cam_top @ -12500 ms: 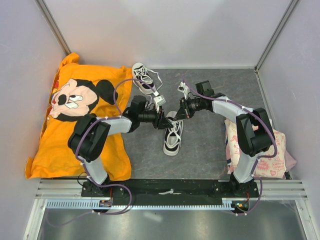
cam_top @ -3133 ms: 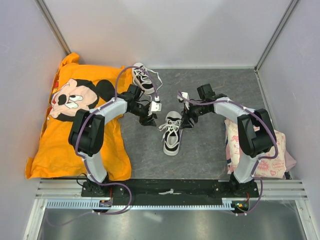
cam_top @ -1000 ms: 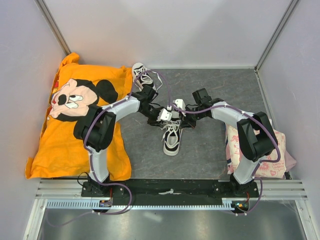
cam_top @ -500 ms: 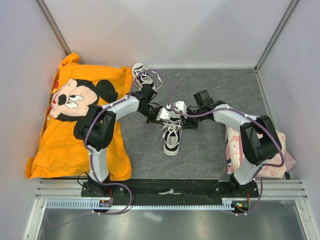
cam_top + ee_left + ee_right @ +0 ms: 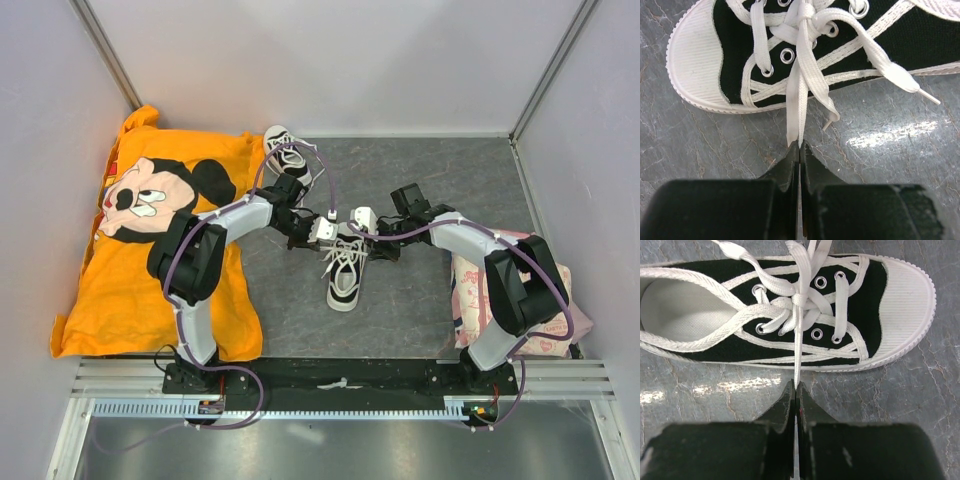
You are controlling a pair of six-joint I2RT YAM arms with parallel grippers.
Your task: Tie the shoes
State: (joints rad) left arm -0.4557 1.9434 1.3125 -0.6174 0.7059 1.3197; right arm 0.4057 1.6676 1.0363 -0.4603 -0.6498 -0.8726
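One shoe (image 5: 343, 285), black with a white toe cap, lies mid-table with its toe toward the back. The second shoe (image 5: 284, 152) sits at the back beside the left arm. My left gripper (image 5: 320, 230) is on the near shoe's left side. In the left wrist view the gripper (image 5: 800, 146) is shut on a doubled white lace (image 5: 799, 100) coming from the knot. My right gripper (image 5: 363, 222) is on the shoe's right side. In the right wrist view the gripper (image 5: 795, 385) is shut on a single taut lace strand (image 5: 798, 350) above the shoe (image 5: 900, 290).
An orange cartoon-mouse shirt (image 5: 150, 240) covers the table's left side. A pink printed cloth (image 5: 525, 305) lies at the right under the right arm. Pale walls enclose the grey table (image 5: 420, 310) on three sides.
My left gripper has shut on the lace beside the shoe. The right gripper stayed shut on its strand. Both hands drew slightly apart.
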